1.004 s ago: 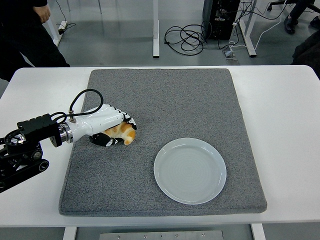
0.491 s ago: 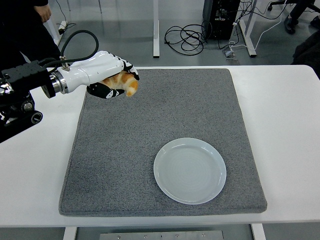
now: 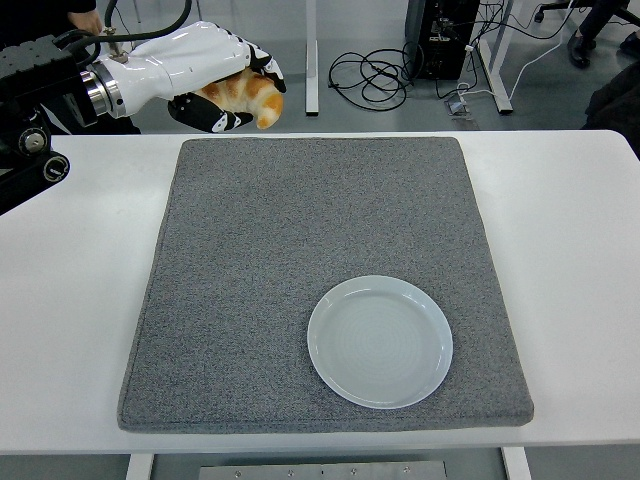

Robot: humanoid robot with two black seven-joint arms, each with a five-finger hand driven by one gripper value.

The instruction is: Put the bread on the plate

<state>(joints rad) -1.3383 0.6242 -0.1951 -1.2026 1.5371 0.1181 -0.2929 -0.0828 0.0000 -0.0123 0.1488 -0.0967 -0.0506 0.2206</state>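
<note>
The left robot hand (image 3: 222,85) is up at the top left of the view, raised above the far edge of the desk (image 3: 70,300). Its white and black fingers (image 3: 262,66) are curled around the bread (image 3: 240,96), a golden-brown piece with a paler end that pokes out past the fingers to the right. The bread is held clear of any surface, above and just beyond the far left corner of the grey mat (image 3: 300,230). The black arm (image 3: 40,90) runs off the left edge of the view, with a black cable (image 3: 150,22) looping over the wrist.

The grey mat covers most of the middle of the white desk. On its near right part sits a round white plate (image 3: 380,341), lying flat and holding nothing. The plate is well apart from the bread, diagonally across the mat.

Beyond the desk is a grey floor with a tangle of black cords (image 3: 368,75) and the white legs of other desks (image 3: 311,60). Part of a person (image 3: 40,20) in dark clothes shows at the top left corner.
</note>
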